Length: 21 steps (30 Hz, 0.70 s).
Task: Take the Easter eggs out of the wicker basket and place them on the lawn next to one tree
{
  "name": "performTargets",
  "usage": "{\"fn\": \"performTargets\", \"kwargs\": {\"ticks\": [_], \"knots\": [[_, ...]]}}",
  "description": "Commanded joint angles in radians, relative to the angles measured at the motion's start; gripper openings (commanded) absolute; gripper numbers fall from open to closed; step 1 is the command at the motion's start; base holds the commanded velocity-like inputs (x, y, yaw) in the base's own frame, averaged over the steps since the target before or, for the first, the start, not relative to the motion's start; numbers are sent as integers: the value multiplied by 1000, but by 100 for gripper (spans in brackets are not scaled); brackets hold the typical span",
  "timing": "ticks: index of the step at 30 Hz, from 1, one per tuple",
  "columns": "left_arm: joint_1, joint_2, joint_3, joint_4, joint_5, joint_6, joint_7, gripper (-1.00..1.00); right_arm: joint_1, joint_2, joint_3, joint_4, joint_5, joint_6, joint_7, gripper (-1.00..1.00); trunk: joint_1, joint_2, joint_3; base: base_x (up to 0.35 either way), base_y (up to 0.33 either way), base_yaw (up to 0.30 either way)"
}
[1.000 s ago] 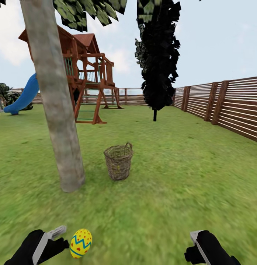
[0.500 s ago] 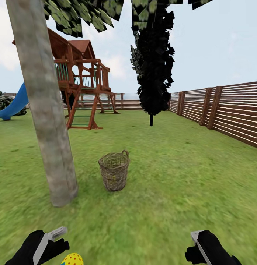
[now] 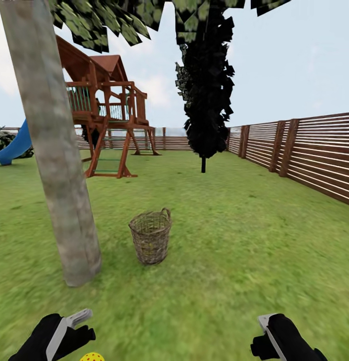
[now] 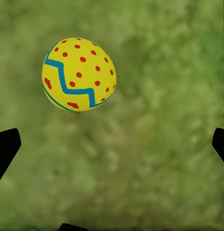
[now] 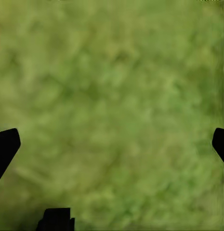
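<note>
Grass lies under both grippers. Left gripper hangs wide open and empty, its two black fingertips far apart at the edges of the wrist view; one egg, yellow with a blue zigzag and red dots, lies on the lawn beyond the tips, nearer one finger, touching neither. From the head, only that egg's top peeks in just beside the left gripper. Right gripper is equally wide open, holding nothing, bare grass between its fingers. Basket stands upright well ahead of both grippers, just beside the tree; its contents cannot be made out.
</note>
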Motion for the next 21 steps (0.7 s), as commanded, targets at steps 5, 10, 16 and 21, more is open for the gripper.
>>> {"fn": "performTargets", "kwargs": {"ticks": [5, 10, 16, 21], "knots": [[-1, -15, 2, -1, 0, 6, 4, 100, -1, 0, 3, -1, 8, 4, 8, 100, -19, 35, 15, -26, -278, 0], [-1, -16, 2, -1, -1, 6, 4, 100, -1, 1, 4, -1, 9, 4, 8, 100, -39, 70, 30, -83, -279, 0], [-1, -16, 1, -1, -1, 5, 4, 100, -1, 1, 4, 0, 9, 4, 8, 100, -62, 112, 49, -86, -279, 0], [-1, -16, 1, -1, 0, 6, 4, 100, -1, 1, 3, -1, 7, 3, 8, 100, -81, 147, 65, -21, -279, 0]]}}
